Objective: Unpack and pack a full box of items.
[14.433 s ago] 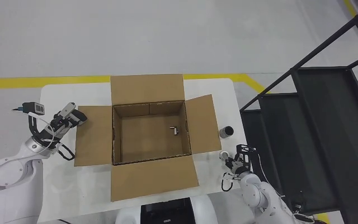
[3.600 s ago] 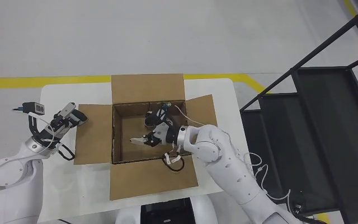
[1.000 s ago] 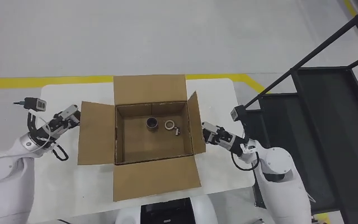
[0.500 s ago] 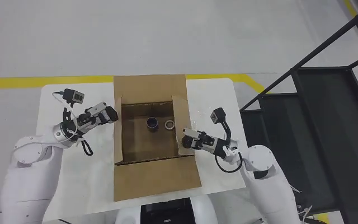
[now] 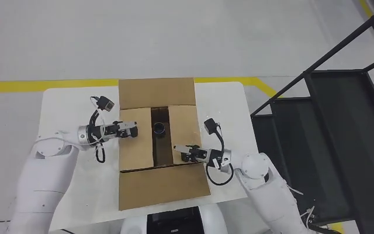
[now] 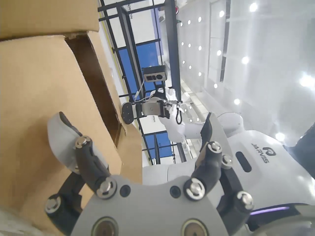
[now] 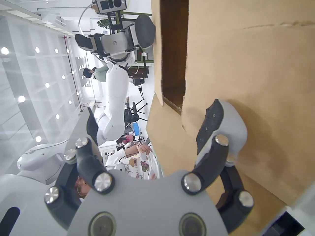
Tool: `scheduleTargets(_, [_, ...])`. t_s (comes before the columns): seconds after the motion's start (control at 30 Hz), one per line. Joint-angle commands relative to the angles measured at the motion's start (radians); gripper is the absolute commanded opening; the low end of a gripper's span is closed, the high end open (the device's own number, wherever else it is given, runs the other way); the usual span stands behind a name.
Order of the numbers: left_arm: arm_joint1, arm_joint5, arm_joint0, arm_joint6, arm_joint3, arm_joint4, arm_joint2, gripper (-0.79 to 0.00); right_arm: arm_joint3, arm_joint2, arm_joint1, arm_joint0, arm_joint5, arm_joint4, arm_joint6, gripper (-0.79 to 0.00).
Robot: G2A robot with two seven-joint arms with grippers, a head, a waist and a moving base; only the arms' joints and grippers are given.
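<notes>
The cardboard box (image 5: 158,168) sits mid-table with its far flap (image 5: 156,92) and near flap (image 5: 163,188) lying outward. Its left side flap (image 5: 138,139) and right side flap (image 5: 184,124) are folded in over the opening, leaving a narrow gap. A dark cylinder (image 5: 158,128) shows through that gap. My left gripper (image 5: 132,129) (image 6: 135,133) is open, one finger (image 6: 61,136) lying against the left flap (image 6: 37,87). My right gripper (image 5: 182,153) (image 7: 152,121) is open too, one finger (image 7: 216,121) pressed on the right flap (image 7: 246,74).
The white table (image 5: 70,99) has bare room left of the box and a strip on the right. A black metal stair frame (image 5: 327,117) stands just past the table's right edge.
Both arms have swung inward over the box. The two side flaps, standing up half a second ago, now lie folded over the opening, hiding most of the inside.
</notes>
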Motion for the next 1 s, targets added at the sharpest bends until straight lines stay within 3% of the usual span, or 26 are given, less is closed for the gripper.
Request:
scheduleTargets(0.0, [0.000,-0.015,-0.002,-0.009,0.003,0.012,0.013,0.000,0.006,-0.013,0.001,0.009,0.003,-0.011,-0.005,0.000])
scheduleTargets(0.4, [0.006,-0.066,0.023,0.028,-0.037,-0.038,0.000,0.000,0.023,-0.067,0.010,0.041,0.018,-0.037,0.003,0.000])
scheduleTargets(0.53, [0.011,-0.074,0.043,0.058,-0.057,-0.123,-0.042,0.000,-0.014,-0.048,0.013,0.034,0.010,0.055,0.006,0.000])
scheduleTargets(0.63, [0.018,-0.064,0.060,0.062,-0.071,-0.156,-0.081,0.000,-0.059,0.001,0.020,0.020,0.021,0.139,0.027,0.000])
scheduleTargets(0.73, [0.029,-0.014,0.071,-0.029,-0.084,-0.190,-0.109,0.000,-0.099,0.082,0.035,-0.007,0.063,0.180,0.082,0.000])
scheduleTargets(0.97, [0.054,-0.003,0.095,-0.053,-0.084,-0.244,-0.242,0.000,-0.167,0.294,0.078,-0.127,0.195,0.115,0.245,0.000])
